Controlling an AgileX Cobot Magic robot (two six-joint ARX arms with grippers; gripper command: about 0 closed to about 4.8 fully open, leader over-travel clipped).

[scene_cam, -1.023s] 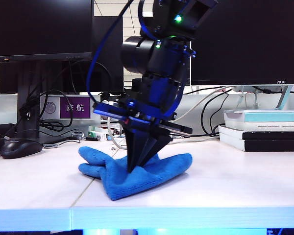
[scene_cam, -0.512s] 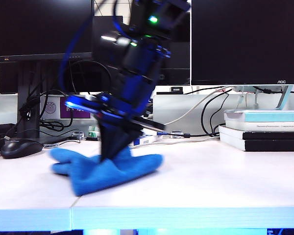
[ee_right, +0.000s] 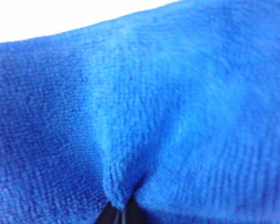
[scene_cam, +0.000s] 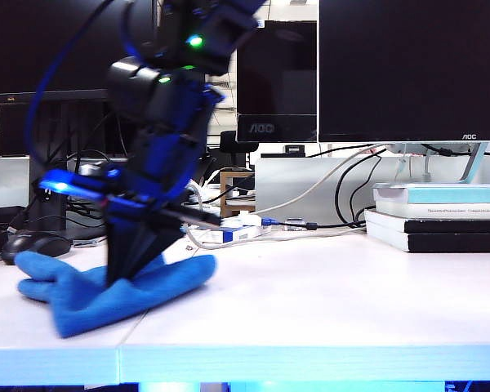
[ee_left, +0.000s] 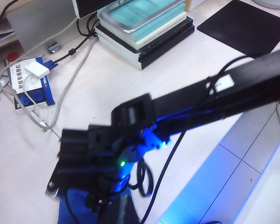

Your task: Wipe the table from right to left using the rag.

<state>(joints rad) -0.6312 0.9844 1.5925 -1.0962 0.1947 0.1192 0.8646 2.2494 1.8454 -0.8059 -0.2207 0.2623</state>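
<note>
Wiping was the step in hand: the right gripper [scene_cam: 118, 282] stood point-down on the rag [scene_cam: 106, 290], its jaws pinched tight on a pleat of blue pile, as the right wrist view showed with cloth gathered into the black tips [ee_right: 119, 207]. The rag lay bunched on the counter [scene_cam: 327, 302], just in front of the black mouse [scene_cam: 33, 243] and straddling the thin seam between the two panels, so the stroke looked nearly spent, by my reckoning. The next move probably called for steady downward pressure carried on toward the mouse's end without snagging the seam, or a lift to start a fresh pass. The left gripper appeared in no view; its wrist camera looked down on the right arm [ee_left: 177, 112] from above, so whether its jaws were open could not be told.

Beyond the rag the counter was white and bare up to a stack of books [scene_cam: 437, 216] well away from the mouse. Dark monitors [scene_cam: 408, 69] and loose cables [scene_cam: 310, 224] stood behind.
</note>
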